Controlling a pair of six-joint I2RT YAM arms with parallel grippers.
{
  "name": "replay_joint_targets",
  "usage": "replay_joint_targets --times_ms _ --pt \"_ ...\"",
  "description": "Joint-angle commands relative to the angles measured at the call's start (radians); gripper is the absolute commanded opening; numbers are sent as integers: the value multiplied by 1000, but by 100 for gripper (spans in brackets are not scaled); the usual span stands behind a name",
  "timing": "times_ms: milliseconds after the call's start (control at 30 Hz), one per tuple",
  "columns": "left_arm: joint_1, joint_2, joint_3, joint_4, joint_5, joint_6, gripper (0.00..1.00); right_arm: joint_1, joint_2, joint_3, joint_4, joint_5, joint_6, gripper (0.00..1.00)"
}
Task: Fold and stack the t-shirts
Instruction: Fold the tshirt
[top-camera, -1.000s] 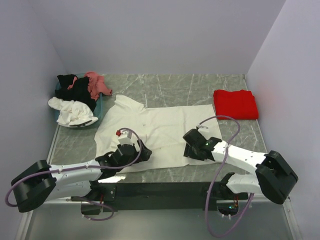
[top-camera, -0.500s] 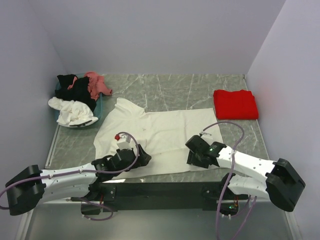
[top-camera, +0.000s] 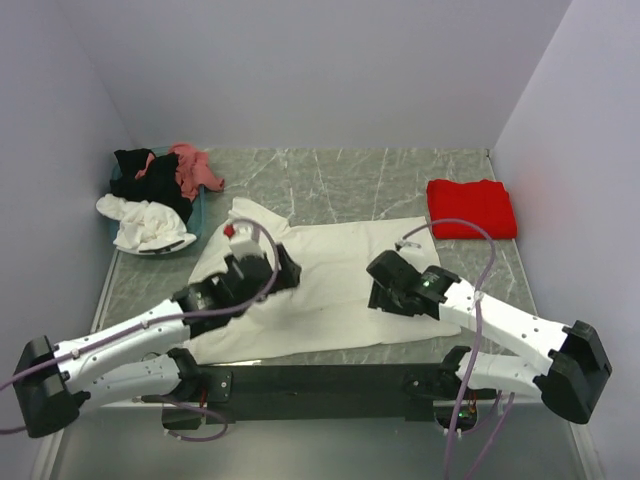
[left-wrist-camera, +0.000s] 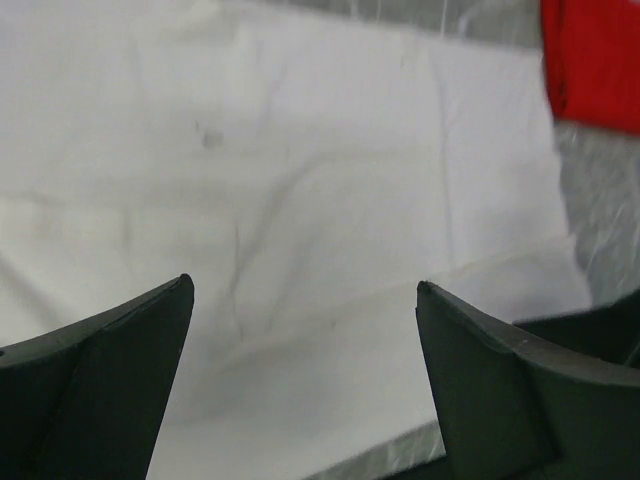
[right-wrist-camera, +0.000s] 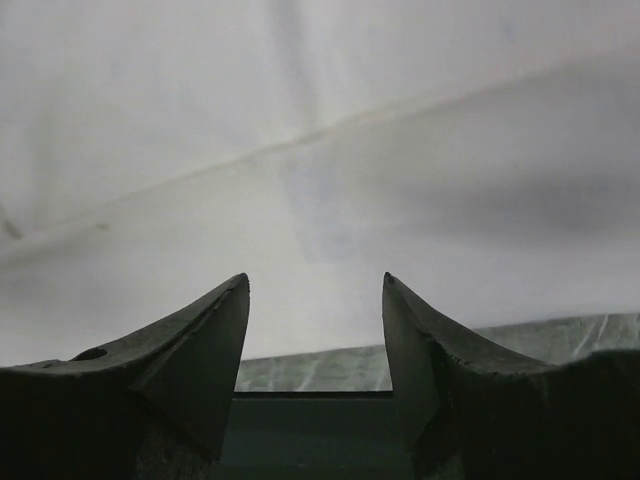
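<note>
Marble table (top-camera: 350, 180), basket (top-camera: 203, 216), folded red t-shirt (top-camera: 471, 208)

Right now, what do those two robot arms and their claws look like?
The left arm and right arm are white tubes with bulky black joints, each trailing a looping lilac cable. The left gripper and right gripper each end in two black wedge-shaped fingers.

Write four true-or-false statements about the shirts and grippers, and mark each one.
1. The cream t-shirt lies spread across the middle of the table. True.
2. The red t-shirt sits in the basket. False: it lies folded on the table at the far right.
3. The left gripper is open and empty. True.
4. The right gripper is shut on the cream t-shirt. False: its jaws stand apart, holding nothing.
</note>
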Motion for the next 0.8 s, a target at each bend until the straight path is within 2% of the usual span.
replay_joint_targets --times_ms 0,133,333,500,633,767 --pt "220 55 135 23 -11 197 99 -5 36 100 23 79 -79 63" --pt "398 289 299 73 42 288 99 -20 106 160 105 53 -147 63" --pt "543 641 529 136 68 398 99 -34 128 200 188 5 -221 63" --pt "633 911 756 111 92 427 97 -44 99 158 249 -50 -248 63" --pt "655 1046 894 88 108 441 94 -54 76 121 289 -88 -259 63" --pt "659 1140 969 59 121 444 92 -63 79 112 294 -91 -276 63"
